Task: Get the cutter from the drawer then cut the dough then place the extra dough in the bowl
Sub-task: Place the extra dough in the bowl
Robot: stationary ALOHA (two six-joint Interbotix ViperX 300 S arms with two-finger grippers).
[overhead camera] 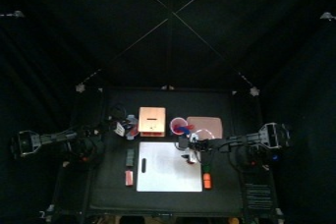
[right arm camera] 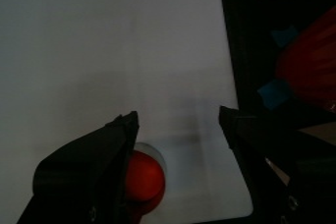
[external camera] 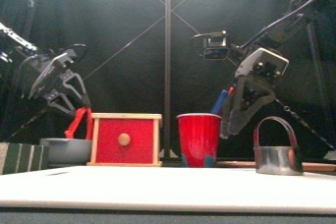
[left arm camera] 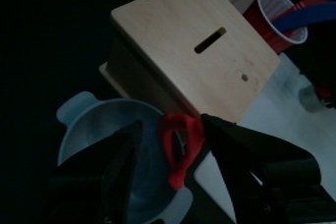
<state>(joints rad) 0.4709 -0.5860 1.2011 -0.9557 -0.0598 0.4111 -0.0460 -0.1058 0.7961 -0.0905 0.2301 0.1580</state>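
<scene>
Your left claw (left arm camera: 171, 132) is pinching the red dough strip (external camera: 77, 122), which dangles right over the blue-grey bowl (external camera: 66, 150) beside the wooden box (external camera: 125, 139). Your right claw (right arm camera: 179, 116) hangs spread above the white board (right arm camera: 118, 41), with the cutter (external camera: 276, 159) just below it.

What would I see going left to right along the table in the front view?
blue-grey bowl → pale wooden box with red drawer front → red cup holding toy knives → round metal cutter with wire handle

Spread jaws over white board (right arm camera: 118, 51), red dough (right arm camera: 141, 177)
</scene>
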